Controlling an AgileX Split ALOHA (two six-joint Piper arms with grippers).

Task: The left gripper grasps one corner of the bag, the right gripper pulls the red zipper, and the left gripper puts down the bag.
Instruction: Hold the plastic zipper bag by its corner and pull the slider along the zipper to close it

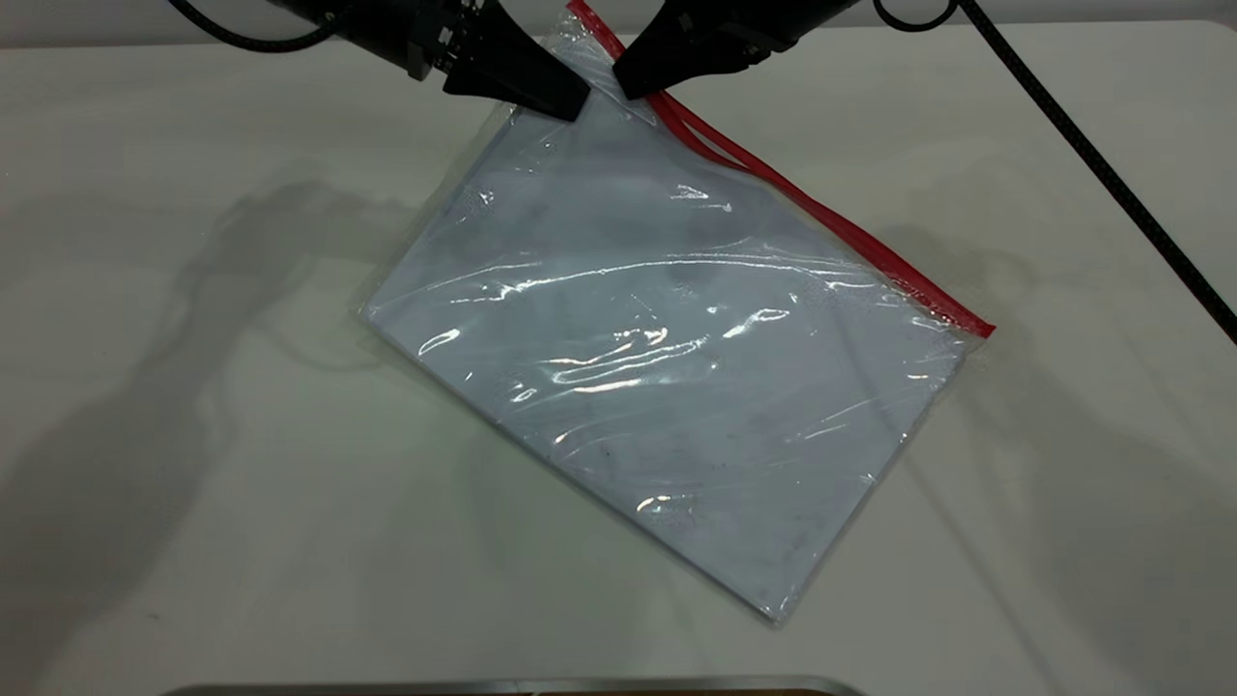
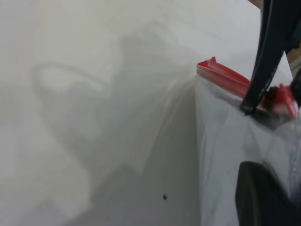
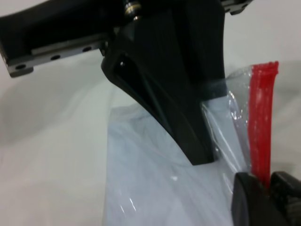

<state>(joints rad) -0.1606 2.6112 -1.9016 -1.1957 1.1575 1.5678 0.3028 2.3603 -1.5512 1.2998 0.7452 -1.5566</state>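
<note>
Black, 2 grippers: left gripper (image 1: 570,101) and right gripper (image 1: 628,82) pinch 1 bag (image 1: 667,358).

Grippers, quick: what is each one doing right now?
Left gripper: shut on the bag's top corner.
Right gripper: shut on the red zipper near that same corner.

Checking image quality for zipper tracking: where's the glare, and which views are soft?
Exterior view: sharp, with glare streaks across the middle of the bag; the red zipper is glare-free; soft arm shadows lie on the table. Left wrist view: hazy throughout, zipper edge blurred. Right wrist view: the left end effector looms dark and soft; the zipper strip is slightly blurred.
</note>
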